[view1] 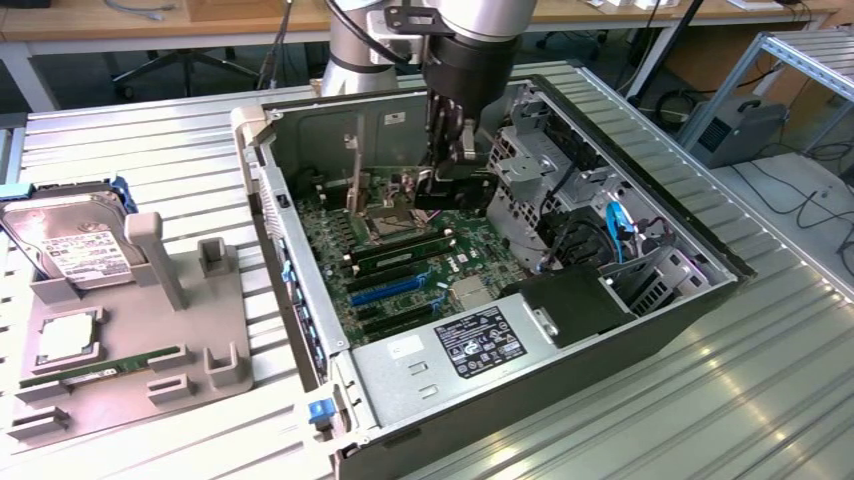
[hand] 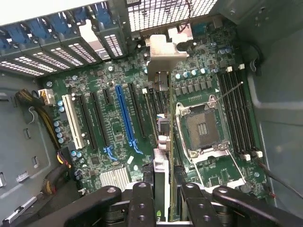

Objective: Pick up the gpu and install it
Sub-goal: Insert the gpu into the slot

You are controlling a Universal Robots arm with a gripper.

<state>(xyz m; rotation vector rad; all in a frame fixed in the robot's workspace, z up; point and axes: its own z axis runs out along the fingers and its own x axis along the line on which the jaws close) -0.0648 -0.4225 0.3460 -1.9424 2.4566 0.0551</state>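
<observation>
My gripper (view1: 449, 160) reaches down inside the open computer case (view1: 267, 180) and is shut on the gpu (view1: 451, 190), a thin dark card held on edge above the motherboard (view1: 400, 270). In the wrist view the gpu (hand: 163, 142) runs edge-on away from my gripper (hand: 165, 201), with its silver bracket (hand: 163, 59) at the far end near the case's rear slot covers. The card hangs between the long blue slot (hand: 125, 113) and the open CPU socket (hand: 201, 125), over the black slots beside the socket. I cannot tell whether its lower edge touches a slot.
A grey fixture tray (view1: 200, 360) lies at the exterior view's left, carrying a hard drive (view1: 74, 245), a green RAM stick (view1: 100, 368) and a chip (view1: 67, 340). Inside the case are the power supply (view1: 454, 350), drive cages (view1: 534, 160) and cables (view1: 614, 225).
</observation>
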